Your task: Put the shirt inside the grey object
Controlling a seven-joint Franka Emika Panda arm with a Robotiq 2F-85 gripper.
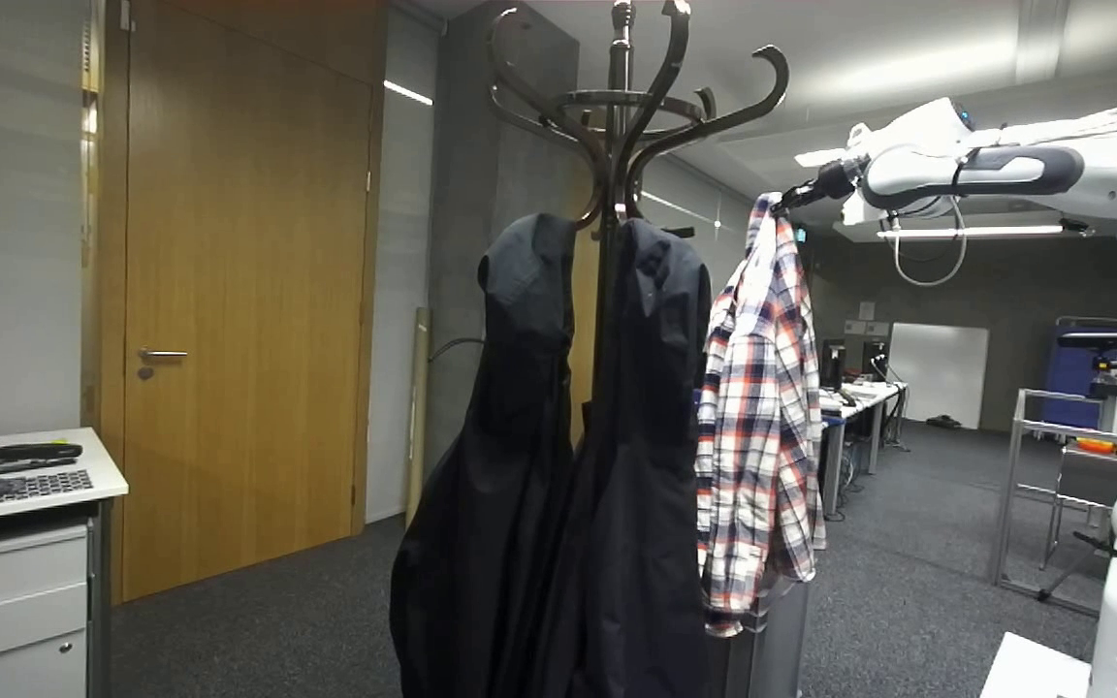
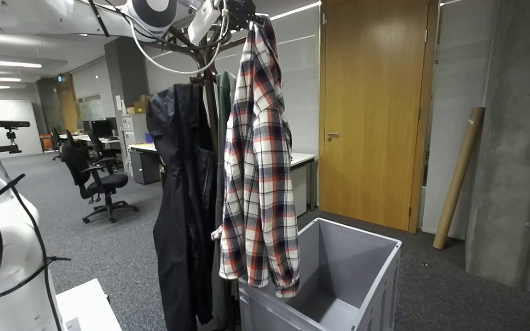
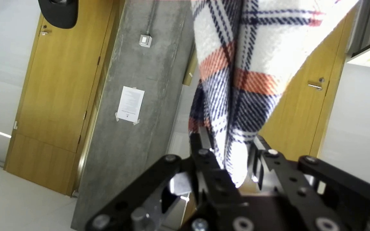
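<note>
Jaws pinching a plaid shirt [image 2: 263, 151] by its upper end.
In an exterior view it hangs straight down from top centre; the grey bin [image 2: 342, 257] opens below and rightward, partly behind the shirt.

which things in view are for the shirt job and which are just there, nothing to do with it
For the job:
plaid shirt, hanging from the hand
hand, pinching the shirt
grey bin, where the shirt should go

Just there:
coat rack
two jackets, hanging on the rack
office chair
brown tube, leaning
</note>
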